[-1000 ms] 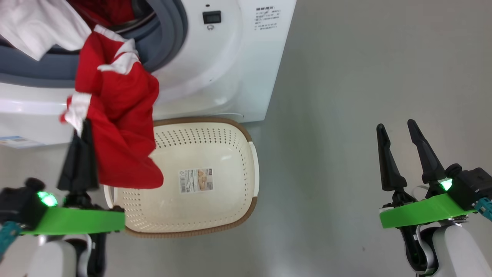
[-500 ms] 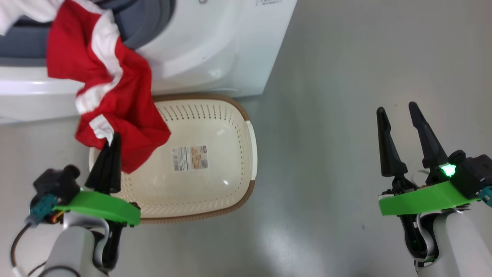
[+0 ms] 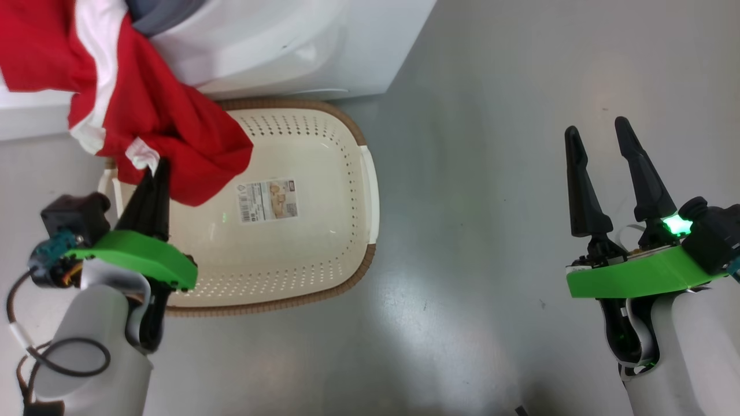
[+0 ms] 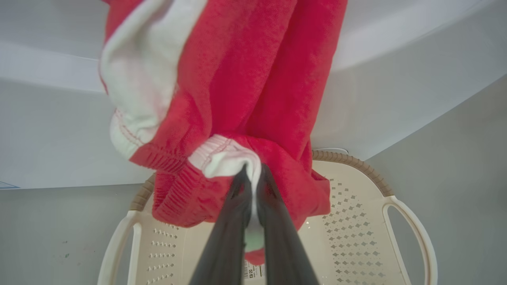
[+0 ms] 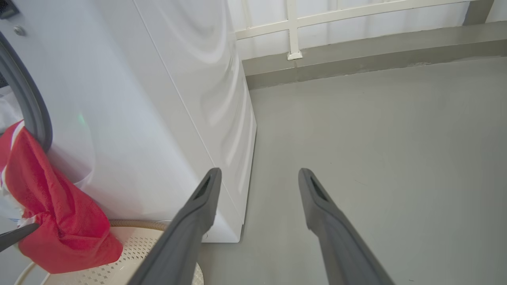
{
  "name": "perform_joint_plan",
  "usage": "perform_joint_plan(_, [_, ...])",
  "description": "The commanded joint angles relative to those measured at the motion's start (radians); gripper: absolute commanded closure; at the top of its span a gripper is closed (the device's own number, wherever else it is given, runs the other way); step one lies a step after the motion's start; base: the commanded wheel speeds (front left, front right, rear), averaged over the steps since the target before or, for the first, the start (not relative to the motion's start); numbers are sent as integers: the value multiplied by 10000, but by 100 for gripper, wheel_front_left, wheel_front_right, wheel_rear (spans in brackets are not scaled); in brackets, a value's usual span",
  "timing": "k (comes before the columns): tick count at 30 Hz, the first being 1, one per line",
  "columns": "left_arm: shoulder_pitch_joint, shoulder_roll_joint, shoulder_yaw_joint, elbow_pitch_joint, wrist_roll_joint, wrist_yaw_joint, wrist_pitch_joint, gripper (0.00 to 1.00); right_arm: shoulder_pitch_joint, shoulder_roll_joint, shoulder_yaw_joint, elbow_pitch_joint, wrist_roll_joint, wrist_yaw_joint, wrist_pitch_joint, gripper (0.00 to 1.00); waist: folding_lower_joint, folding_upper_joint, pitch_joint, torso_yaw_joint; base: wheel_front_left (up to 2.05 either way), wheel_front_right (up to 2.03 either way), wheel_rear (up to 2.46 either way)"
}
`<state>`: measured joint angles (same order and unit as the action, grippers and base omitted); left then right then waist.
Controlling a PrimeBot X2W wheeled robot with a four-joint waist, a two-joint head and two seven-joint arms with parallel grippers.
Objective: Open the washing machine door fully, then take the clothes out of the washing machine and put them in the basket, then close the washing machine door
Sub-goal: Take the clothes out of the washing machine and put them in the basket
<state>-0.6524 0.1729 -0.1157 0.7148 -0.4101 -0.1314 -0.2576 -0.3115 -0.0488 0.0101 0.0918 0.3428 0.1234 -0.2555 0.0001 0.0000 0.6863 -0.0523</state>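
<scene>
Left gripper [image 3: 159, 167], lower left of the head view: fingers pressed together, clamped on a bunched fold of the red jersey [image 3: 156, 110]. In the left wrist view the two dark fingers meet at centre frame, with a strip of white trim [image 4: 223, 160] caught between them. From that pinch the jersey runs up and left to the top left corner of the head view, stretched toward the grey gasket [image 3: 159, 14] of the washing machine [image 3: 277, 46]. Its loose lower lobe hangs over the upper left part of the basket [image 3: 312, 248]; I cannot tell whether the cloth touches the rim. The basket sits on the floor [image 3: 491, 173] at centre left of the head view, its far edge tight against the machine's base, with a paper label [image 3: 267, 199] flat on its bottom and no garment lying inside. The machine takes up the top left of that view, with its white front panel above the basket. Right gripper [image 3: 596, 127], right side of the head view: fingers spread apart with nothing between them, over bare floor and well apart from the basket. The right wrist view has the machine's side panel in the left half and the jersey at lower left.
</scene>
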Motion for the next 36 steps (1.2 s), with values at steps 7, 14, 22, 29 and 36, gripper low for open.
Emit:
perform_joint_plan(7, [-371, 487, 143, 246, -194, 8, -42, 10, -19, -14, 216, -251, 61, 73, -63, 0, -1, 0, 262, -171, 0, 0, 0])
perform_joint_plan(14, [-335, 474, 39, 376, -358, 8, -42, 0, 8, -14, 177, -195, 31, 73, -63, 0, -1, 0, 110, -108, 0, 0, 0])
perform_joint_plan(22, [45, 355, 148, -123, -381, 8, -42, 0, 123, -14, 170, -141, -23, 73, -63, 0, -1, 0, -251, 43, 0, 0, 0])
perform_joint_plan(29, [521, 157, 466, -841, -153, 8, -42, 0, 224, -14, 175, -60, -76, 73, -63, 0, -1, 0, -606, 217, 0, 0, 0])
perform_joint_plan(36, [1150, -48, 966, -2082, 302, 8, -42, 0, 306, -14, 142, -15, -140, 73, -63, 0, -1, 0, -853, 366, 0, 0, 0])
